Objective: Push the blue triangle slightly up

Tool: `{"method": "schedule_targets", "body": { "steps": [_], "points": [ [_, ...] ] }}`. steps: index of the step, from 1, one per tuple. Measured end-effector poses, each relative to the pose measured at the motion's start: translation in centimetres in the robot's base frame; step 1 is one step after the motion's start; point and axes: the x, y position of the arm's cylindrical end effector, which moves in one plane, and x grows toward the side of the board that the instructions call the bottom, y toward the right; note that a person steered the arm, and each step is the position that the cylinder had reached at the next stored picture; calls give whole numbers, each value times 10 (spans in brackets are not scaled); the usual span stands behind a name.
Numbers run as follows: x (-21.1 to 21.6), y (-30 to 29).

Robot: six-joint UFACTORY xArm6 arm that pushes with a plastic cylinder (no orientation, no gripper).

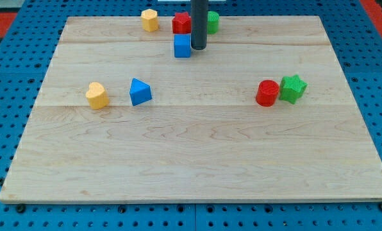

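While the dark rod comes down from the view's top, my tip [199,49] rests on the counter [197,160] just beside the right edge of the blue cube [182,46], so close that I cannot tell whether the two touch. This tool is a plain rod with nothing that opens or closes, and it holds nothing.

The blue triangle [140,92] lies well apart from my tip, down and toward the view's left, in the left half of the wooden board. Just beside it on the left, with a small gap between them, sits a yellow heart-shaped block [97,95].

Near the view's top edge of the counter a yellow block [150,20] of roughly hexagonal shape stands left of the rod. A red block [181,23] sits directly above the blue cube and just left of the rod; its exact shape is hard to make out. A green block [212,22] peeks out on the rod's right side, partly hidden behind it.

On the view's right, a red cylinder [266,93] and a green star-shaped block [293,88] stand side by side, touching or nearly so.
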Motion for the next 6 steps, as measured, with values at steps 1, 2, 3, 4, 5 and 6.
{"method": "schedule_targets", "body": {
  "steps": [1, 2, 3, 4, 5, 6],
  "points": [
    [63, 15],
    [138, -5],
    [167, -98],
    [144, -136],
    [115, -126],
    [89, -121]
  ]
}}
